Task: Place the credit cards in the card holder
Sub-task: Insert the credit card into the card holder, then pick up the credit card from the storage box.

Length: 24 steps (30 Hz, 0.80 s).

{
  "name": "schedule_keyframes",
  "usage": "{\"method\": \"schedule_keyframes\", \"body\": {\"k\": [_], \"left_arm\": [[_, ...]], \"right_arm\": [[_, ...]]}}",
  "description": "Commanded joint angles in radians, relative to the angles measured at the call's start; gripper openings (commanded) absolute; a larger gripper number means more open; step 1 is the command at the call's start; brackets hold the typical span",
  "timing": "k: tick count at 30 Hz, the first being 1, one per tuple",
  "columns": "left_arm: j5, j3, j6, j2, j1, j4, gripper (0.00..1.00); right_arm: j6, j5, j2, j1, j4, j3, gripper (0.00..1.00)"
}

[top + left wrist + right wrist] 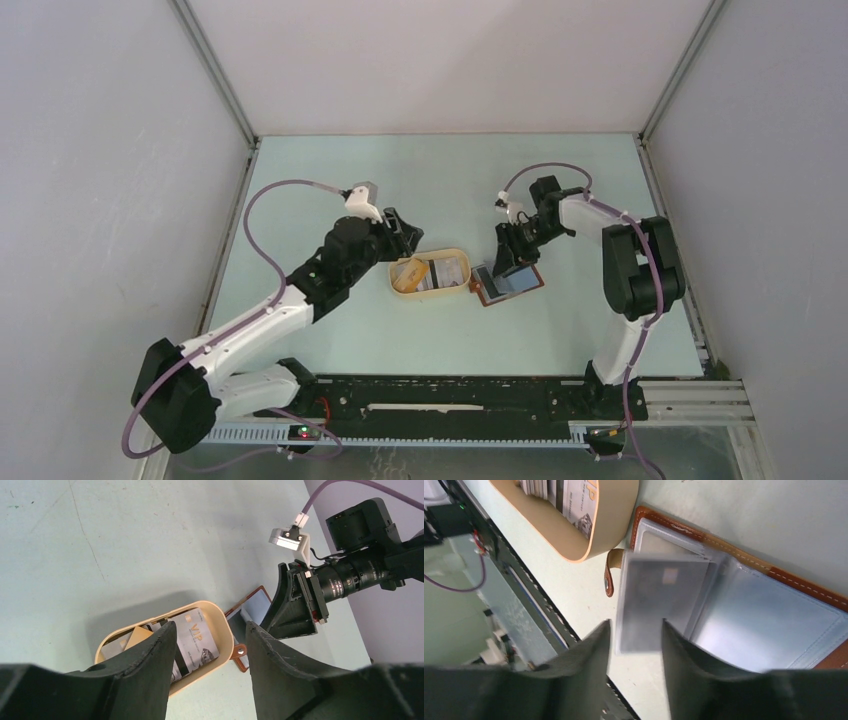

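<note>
The credit cards lie stacked in an oval cream tray; a whitish one marked VIP is on top and a tan one sits beside it. To the tray's right, the reddish-brown card holder lies open on the table. One greyish pocket leaf stands up, blurred, with what looks like a grey card inside it. My right gripper is open just in front of that leaf's free edge and grips nothing. My left gripper hangs open and empty near the tray's left end.
The wallet's snap tab lies between tray and wallet. My two grippers are close together: the right one's fingers appear just beyond the wallet in the left wrist view. Enclosure walls ring the pale green table. A black rail runs along the near edge.
</note>
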Motion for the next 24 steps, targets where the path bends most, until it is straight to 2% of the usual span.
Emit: {"method": "schedule_keyframes", "body": {"k": [1, 3, 4, 10, 12, 14, 17, 22, 24], "left_arm": [[-0.027, -0.027, -0.005, -0.038, 0.009, 0.035, 0.59], [-0.027, -0.029, -0.008, -0.038, 0.01, 0.035, 0.59], [-0.025, -0.03, -0.008, -0.038, 0.011, 0.035, 0.59], [-0.028, -0.033, -0.005, -0.052, 0.013, 0.032, 0.59], [-0.034, -0.039, -0.007, -0.065, 0.017, 0.029, 0.63], [-0.037, -0.049, -0.019, -0.079, 0.025, 0.032, 0.74], [-0.018, -0.063, -0.055, -0.09, 0.051, 0.032, 0.98], [0.096, -0.071, -0.047, -0.075, 0.09, 0.027, 0.99], [0.126, -0.066, -0.023, -0.061, 0.09, 0.0, 0.94]], "right_arm": [[-0.029, 0.048, -0.06, 0.032, -0.004, 0.025, 0.58], [-0.037, 0.053, -0.069, 0.047, -0.01, 0.025, 0.94], [-0.041, 0.053, -0.073, 0.056, -0.014, 0.025, 0.98], [-0.074, 0.01, -0.117, 0.067, -0.031, 0.025, 1.0], [-0.085, 0.016, -0.154, 0.065, -0.03, 0.025, 1.0], [-0.096, 0.028, -0.205, 0.057, -0.021, 0.026, 1.0], [-0.122, 0.073, -0.284, 0.04, -0.02, 0.058, 1.0], [-0.106, 0.155, -0.406, -0.031, 0.054, 0.159, 1.0], [-0.032, 0.141, -0.397, -0.065, 0.106, 0.167, 1.0]]}}
